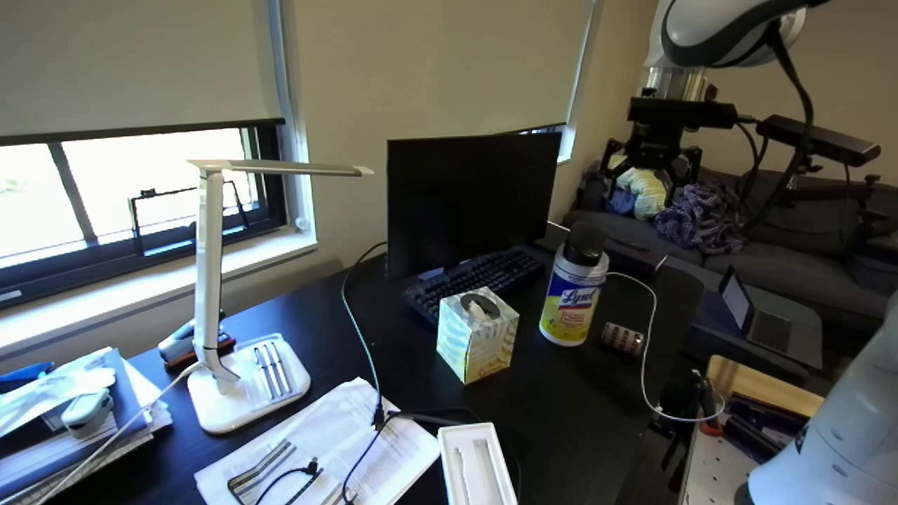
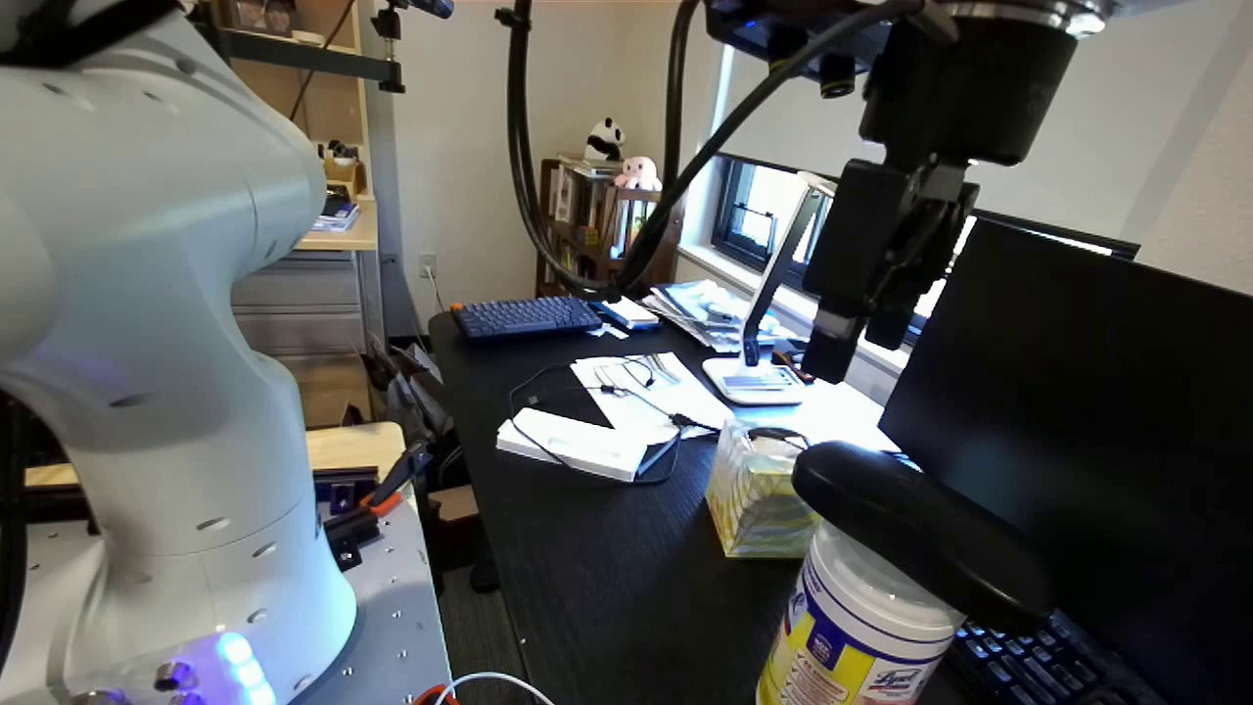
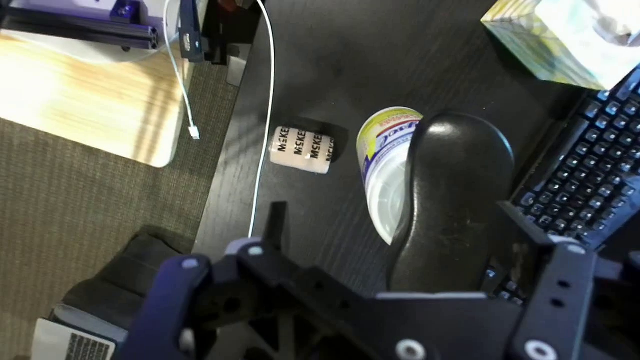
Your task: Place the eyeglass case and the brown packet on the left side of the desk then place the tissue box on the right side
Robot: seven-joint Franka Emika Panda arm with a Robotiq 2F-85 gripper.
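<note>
Eyeglass case (image 3: 452,200), black, smooth and rounded, is resting on top of the white Lysol tub (image 1: 572,305) and overhanging its rim. Above it the gripper (image 1: 641,196) is hanging with its jaws standing wide apart; in both exterior views it is hovering clear of the case, and in the wrist view the case is showing beneath it. The brown packet (image 3: 301,150) is lying on the dark desk (image 3: 360,60) near the tub, black lettering repeating across it, and a white cable (image 3: 272,70) is running just beside it; whether the two are touching, I cannot tell. The tissue box (image 1: 466,344), patterned in pale yellow-green, is standing upright on the desk with white tissue poking from its top, and the tub is sitting between it and the brown packet. A black keyboard (image 1: 490,272) is lying close to the tissue box, in front of the dark monitor (image 1: 470,203). Farther along the desk, in both exterior views, printed papers (image 1: 323,421) are lying flat, a white box (image 2: 587,441) is sitting just beside them, and a white lamp (image 1: 209,266) is rising from its broad base. In an exterior view a second keyboard (image 2: 529,318) is lying at the desk's far end.
</note>
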